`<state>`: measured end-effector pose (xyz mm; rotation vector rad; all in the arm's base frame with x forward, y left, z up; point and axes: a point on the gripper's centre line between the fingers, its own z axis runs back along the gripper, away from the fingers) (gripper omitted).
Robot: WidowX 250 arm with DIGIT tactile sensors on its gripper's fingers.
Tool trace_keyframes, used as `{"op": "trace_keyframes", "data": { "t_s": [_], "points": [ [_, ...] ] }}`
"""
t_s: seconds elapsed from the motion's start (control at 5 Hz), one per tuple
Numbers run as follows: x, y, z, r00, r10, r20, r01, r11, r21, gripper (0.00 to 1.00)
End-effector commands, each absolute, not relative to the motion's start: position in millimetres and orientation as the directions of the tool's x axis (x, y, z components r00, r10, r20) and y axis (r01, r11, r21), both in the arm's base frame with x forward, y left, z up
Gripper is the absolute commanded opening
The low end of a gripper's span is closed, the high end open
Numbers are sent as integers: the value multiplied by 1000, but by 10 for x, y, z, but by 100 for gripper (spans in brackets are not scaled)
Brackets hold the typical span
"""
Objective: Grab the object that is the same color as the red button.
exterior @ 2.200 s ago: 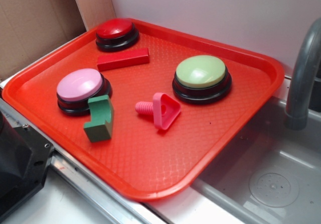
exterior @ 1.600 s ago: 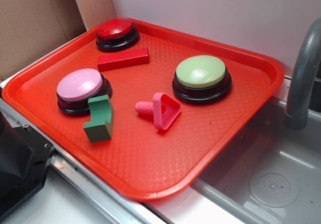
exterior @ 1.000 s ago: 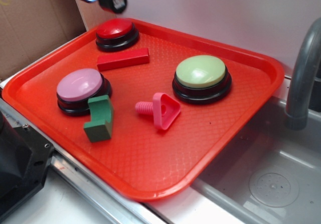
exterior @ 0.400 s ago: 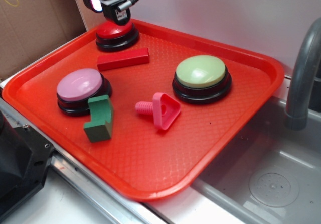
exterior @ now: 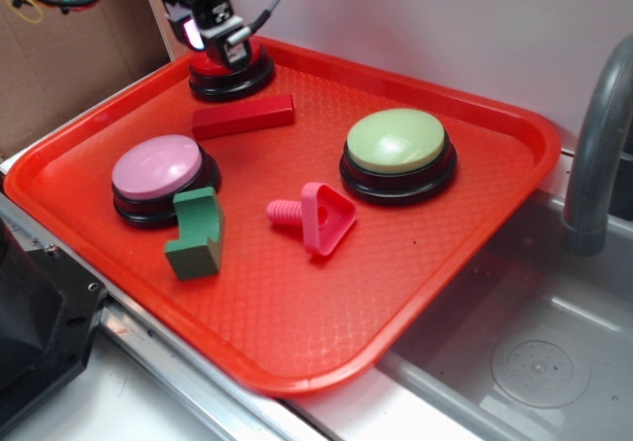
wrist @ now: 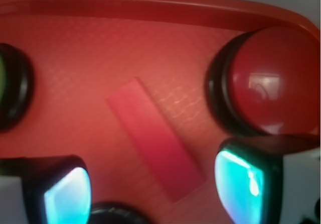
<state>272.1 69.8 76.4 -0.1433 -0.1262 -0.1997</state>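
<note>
Gripper [exterior: 220,38], jaws spread, nothing between them, over red block. Red block [exterior: 243,117] flat on orange tray [exterior: 297,342], beside button.

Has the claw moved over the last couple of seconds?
Yes. Out of view at first, the claw came in from the top left and dropped toward the red block. The red block stayed put.

red block [exterior: 243,116]: glossy plastic | red button [wrist: 271,92]: shiny dome | tray [exterior: 297,303]: textured plastic | faucet [exterior: 598,154]: matt grey
</note>
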Motion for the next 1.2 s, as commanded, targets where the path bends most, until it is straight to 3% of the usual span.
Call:
{"op": "trace_keyframes", "data": {
  "t_s": [0.0, 0.6, 1.0],
  "points": [
    [2741, 772, 627, 962, -209, 177, 232, 965, -121, 100],
    [2596, 722, 327, 949, -295, 113, 298, 954, -8, 100],
    [2678, 586, 221, 916, -386, 110, 392, 919, -37, 100]
  ]
}}
